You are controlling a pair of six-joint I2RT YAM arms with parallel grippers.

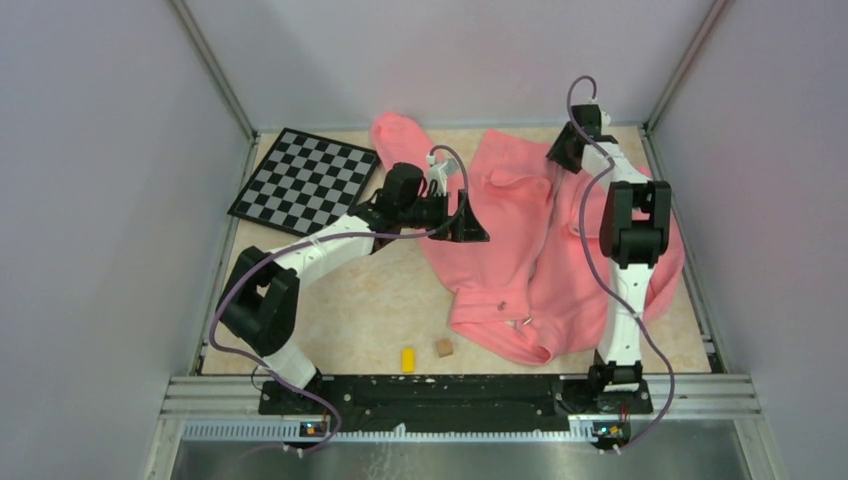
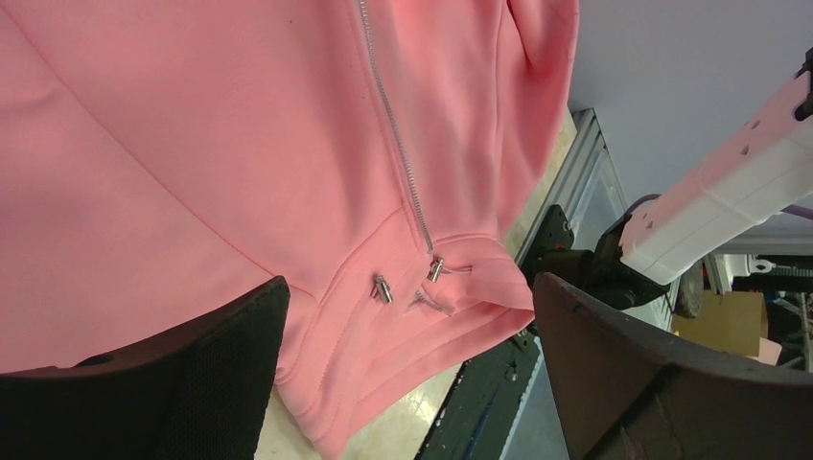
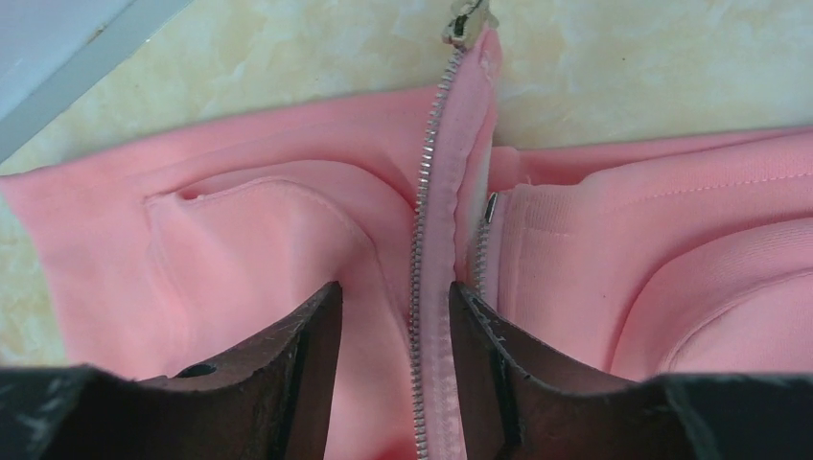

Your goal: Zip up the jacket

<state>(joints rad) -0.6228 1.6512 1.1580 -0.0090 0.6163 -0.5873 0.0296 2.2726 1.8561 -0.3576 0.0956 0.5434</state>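
Observation:
The salmon-pink jacket (image 1: 520, 240) lies spread on the table, collar end towards the arm bases. My left gripper (image 1: 470, 228) is open and empty over its left edge. The left wrist view shows the jacket (image 2: 192, 144), its zipper line (image 2: 393, 125), a small metal piece (image 2: 436, 270) at the zipper's near end and a drawstring tip (image 2: 382, 287) between the wide-spread fingers. My right gripper (image 1: 563, 152) is at the far end. In the right wrist view it (image 3: 395, 316) is partly open and straddles a zipper tape (image 3: 422, 240). The metal slider (image 3: 467, 21) sits beyond it.
A black-and-white checkerboard (image 1: 305, 180) lies at the far left. A yellow block (image 1: 408, 358) and a small brown cube (image 1: 444, 347) sit near the front edge. Walls close in the table on three sides. A metal rail (image 1: 460, 392) runs along the front.

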